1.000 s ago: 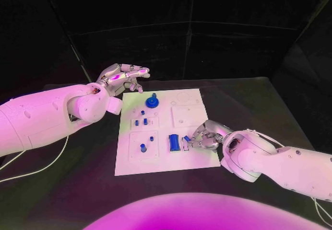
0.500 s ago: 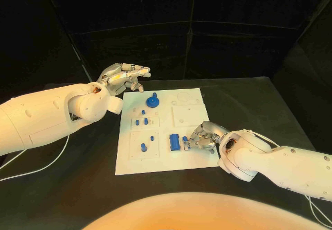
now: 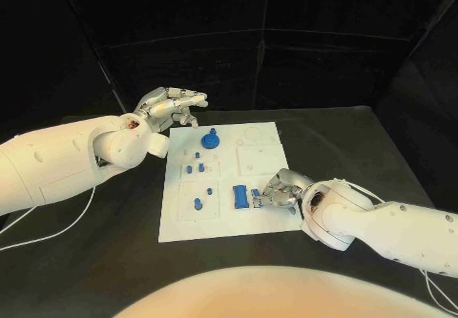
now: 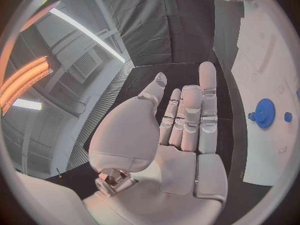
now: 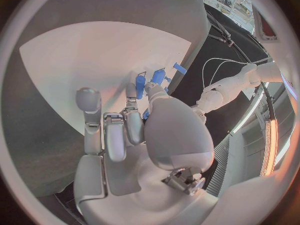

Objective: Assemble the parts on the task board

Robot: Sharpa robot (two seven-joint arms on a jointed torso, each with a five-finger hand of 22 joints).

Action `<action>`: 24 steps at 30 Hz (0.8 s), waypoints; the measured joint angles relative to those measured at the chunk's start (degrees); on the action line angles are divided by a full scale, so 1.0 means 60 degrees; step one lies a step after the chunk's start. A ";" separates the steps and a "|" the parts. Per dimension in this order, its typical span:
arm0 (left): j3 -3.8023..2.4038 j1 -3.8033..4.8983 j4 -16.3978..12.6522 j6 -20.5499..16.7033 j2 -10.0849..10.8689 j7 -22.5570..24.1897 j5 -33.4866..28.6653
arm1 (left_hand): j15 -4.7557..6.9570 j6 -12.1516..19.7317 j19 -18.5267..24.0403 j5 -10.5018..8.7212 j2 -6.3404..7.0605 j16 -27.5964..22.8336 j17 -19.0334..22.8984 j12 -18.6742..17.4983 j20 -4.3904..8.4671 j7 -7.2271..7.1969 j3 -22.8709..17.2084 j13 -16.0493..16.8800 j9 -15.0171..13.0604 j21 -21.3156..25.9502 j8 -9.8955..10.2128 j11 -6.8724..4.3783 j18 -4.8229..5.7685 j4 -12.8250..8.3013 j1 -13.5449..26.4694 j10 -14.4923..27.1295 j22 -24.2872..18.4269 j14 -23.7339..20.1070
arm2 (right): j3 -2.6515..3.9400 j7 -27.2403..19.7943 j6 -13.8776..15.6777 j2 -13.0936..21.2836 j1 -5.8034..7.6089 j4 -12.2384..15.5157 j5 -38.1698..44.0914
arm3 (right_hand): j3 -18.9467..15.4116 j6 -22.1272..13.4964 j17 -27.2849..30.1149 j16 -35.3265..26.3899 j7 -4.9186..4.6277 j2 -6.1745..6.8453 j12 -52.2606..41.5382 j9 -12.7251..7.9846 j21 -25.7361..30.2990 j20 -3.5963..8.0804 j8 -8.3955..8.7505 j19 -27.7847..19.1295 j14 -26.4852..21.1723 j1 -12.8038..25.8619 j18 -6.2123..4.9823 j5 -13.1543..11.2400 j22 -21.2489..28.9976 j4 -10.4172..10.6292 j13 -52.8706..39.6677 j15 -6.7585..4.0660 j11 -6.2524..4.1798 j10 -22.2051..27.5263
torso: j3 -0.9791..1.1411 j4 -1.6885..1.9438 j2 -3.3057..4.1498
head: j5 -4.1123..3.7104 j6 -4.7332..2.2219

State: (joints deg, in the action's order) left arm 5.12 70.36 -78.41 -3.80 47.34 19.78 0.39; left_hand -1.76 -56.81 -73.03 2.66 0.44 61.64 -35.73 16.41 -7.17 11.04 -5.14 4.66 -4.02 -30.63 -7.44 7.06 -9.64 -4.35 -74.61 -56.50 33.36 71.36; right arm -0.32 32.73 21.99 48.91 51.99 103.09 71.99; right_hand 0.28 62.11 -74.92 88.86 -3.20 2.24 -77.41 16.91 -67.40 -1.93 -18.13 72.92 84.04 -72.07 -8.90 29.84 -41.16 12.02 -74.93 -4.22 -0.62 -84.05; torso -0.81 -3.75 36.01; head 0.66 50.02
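A blue part lies at the right robot hand's fingertips.

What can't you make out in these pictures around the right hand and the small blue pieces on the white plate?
- Head view: the silver right hand covers the spot beside the blue rectangular block; whether it holds a piece is hidden.
- Right wrist view: its thumb hides the fingertips' contact with the blue pieces.
- Head view: small blue pegs on the white task board too small to identify.
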 measured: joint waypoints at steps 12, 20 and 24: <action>0.0000 0.0001 0.0014 0.0004 -0.0011 -0.0012 0.0000 | 0.0000 0.0000 0.0000 0.0000 0.0000 0.0000 -0.0001 0.0000 0.0000 0.0000 0.0000 0.0000 0.0000 0.0000 0.0000 0.0000 0.0000 0.0000 0.0000 0.0000 -0.0006 0.0000 | -0.0004 0.0061 -0.0084 -0.0040 -0.0001 -0.0010 0.0038 | -0.0772 0.0020 0.0001 0.0000 0.0021 0.0021 0.0000 0.0376 0.0000 0.0033 -0.0159 0.0033 -0.0035 0.0712 0.0000 -0.2202 0.0014 0.0661 0.0000 -0.0034 -0.0070 0.0002 | 0.0002 -0.0001 0.0004 | 0.0002 -0.0001; 0.0000 0.0001 0.0021 0.0009 -0.0015 -0.0021 0.0001 | 0.0000 0.0000 0.0000 0.0000 0.0000 0.0000 -0.0001 0.0000 0.0000 0.0000 0.0000 -0.0001 0.0000 0.0000 0.0000 0.0000 0.0000 0.0000 0.0000 0.0000 -0.0005 0.0000 | -0.0004 0.0006 -0.0055 -0.0050 -0.0002 -0.0013 0.0056 | -0.1214 -0.0040 0.0001 0.0000 0.0027 -0.0042 0.0001 0.0564 0.0000 0.0033 -0.0222 0.0033 -0.0035 0.1109 0.0000 -0.2492 0.0013 0.0756 0.0000 -0.0034 -0.0070 0.0001 | 0.0002 -0.0001 0.0007 | 0.0002 -0.0001; 0.0000 0.0001 0.0024 0.0013 -0.0020 -0.0025 0.0001 | 0.0000 0.0000 0.0000 0.0000 0.0000 0.0000 -0.0002 0.0000 0.0000 0.0000 0.0000 -0.0001 0.0000 0.0000 0.0001 0.0000 0.0001 0.0000 0.0000 0.0000 -0.0005 0.0000 | -0.0004 -0.0022 -0.0031 -0.0050 -0.0002 -0.0016 0.0063 | -0.1317 -0.0050 0.0001 0.0000 0.0017 -0.0101 0.0000 0.0605 0.0000 0.0033 -0.0222 0.0033 -0.0035 0.1207 0.0000 -0.2530 0.0013 0.0759 0.0000 -0.0034 -0.0069 0.0002 | 0.0002 -0.0002 0.0007 | 0.0004 -0.0001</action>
State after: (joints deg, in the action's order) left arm 5.12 70.37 -78.26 -3.72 47.22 19.63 0.39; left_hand -1.76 -56.81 -73.03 2.66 0.44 61.64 -35.74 16.41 -7.17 11.04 -5.14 4.66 -4.02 -30.63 -7.43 7.06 -9.63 -4.35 -74.61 -56.50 33.33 71.36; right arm -0.34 32.60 21.80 48.61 51.98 103.00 72.37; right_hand -7.62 61.81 -74.91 88.86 -3.10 1.64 -77.41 20.54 -67.40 -1.73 -19.46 73.12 83.83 -64.83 -8.90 14.66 -41.08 16.57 -74.93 -4.42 -1.04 -84.04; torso -0.80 -3.76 36.06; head 0.69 50.01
